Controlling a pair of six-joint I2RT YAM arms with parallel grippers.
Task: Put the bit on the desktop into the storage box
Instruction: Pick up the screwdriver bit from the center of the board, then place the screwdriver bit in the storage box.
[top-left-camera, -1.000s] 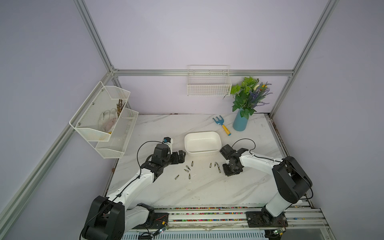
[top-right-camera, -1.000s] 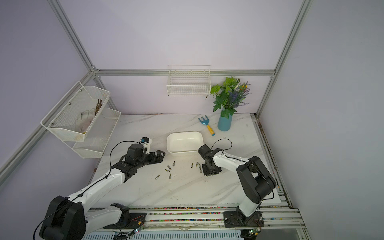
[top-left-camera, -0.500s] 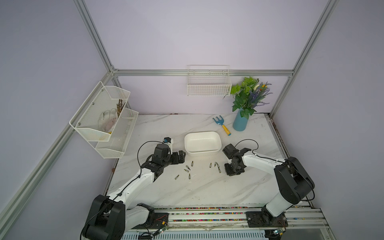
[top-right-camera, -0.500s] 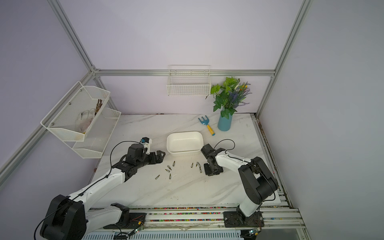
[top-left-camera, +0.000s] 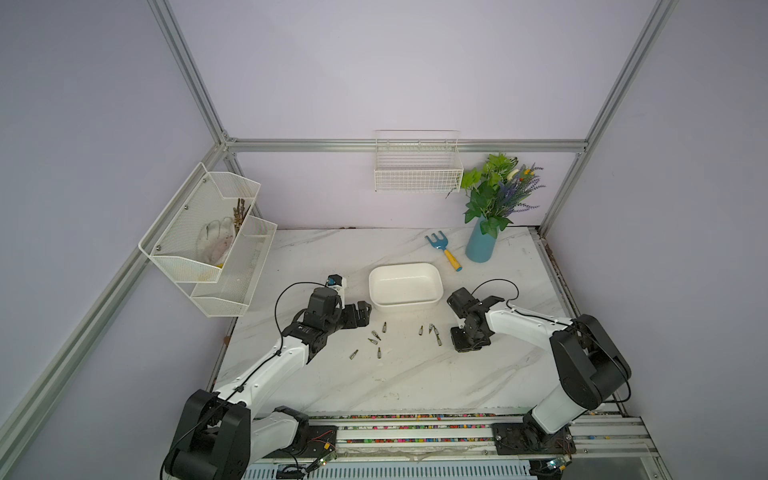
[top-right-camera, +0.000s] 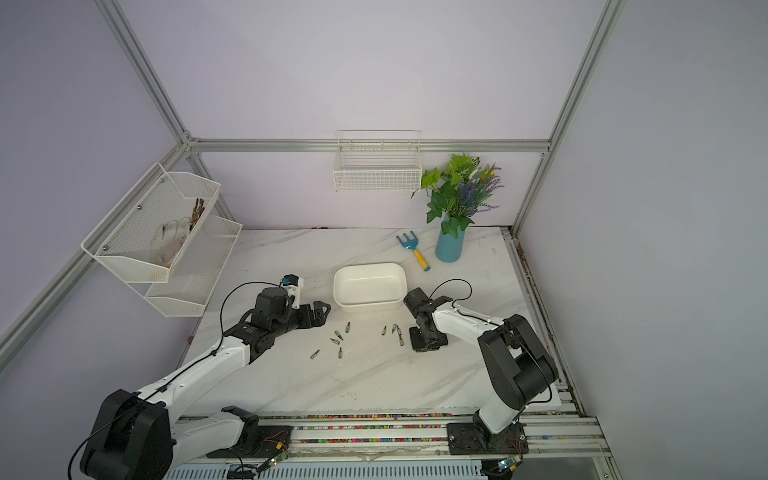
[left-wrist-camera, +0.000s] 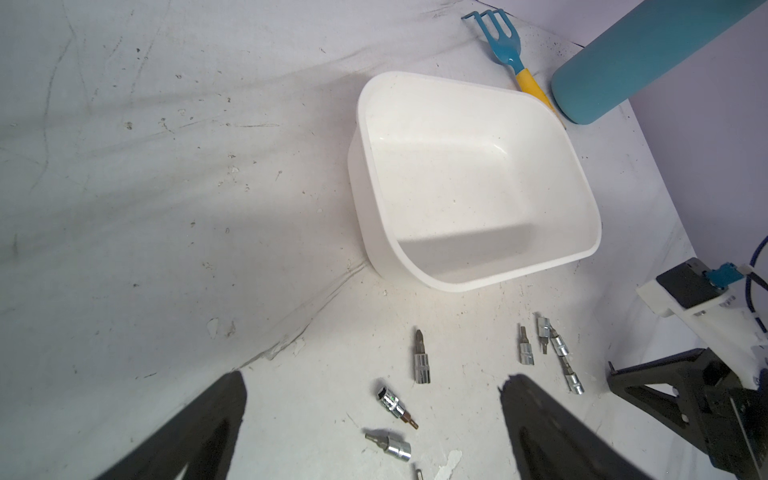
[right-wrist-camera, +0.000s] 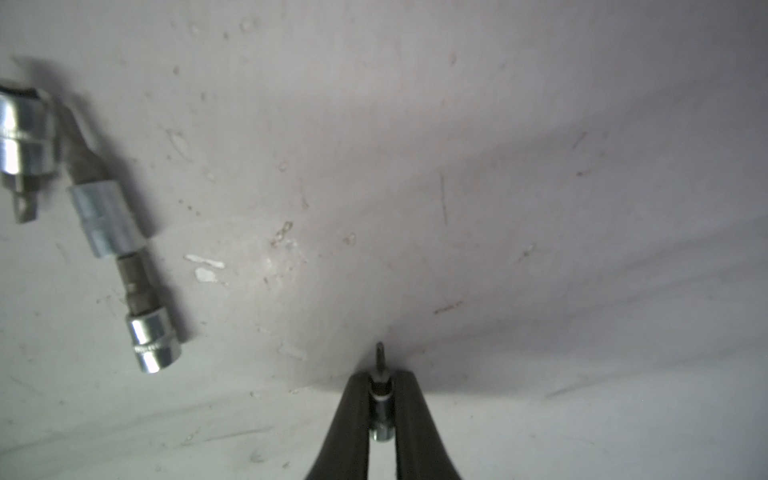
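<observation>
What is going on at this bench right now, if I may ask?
The right gripper is shut on one small bit, low at the desktop. The left gripper stands open near the storage box, which holds nothing yet. Several other bits lie loose on the desktop before it.

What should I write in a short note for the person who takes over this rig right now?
Left gripper: open, holding nothing, near the left end of the storage box.
Right gripper: shut on one bit, low over the desktop, in front of the box's right end.
The storage box is empty.
Done: one bit gripped, none delivered.
Left: carry the gripped bit into the box, then probably collect the loose bits on the desktop in front of the box.
</observation>
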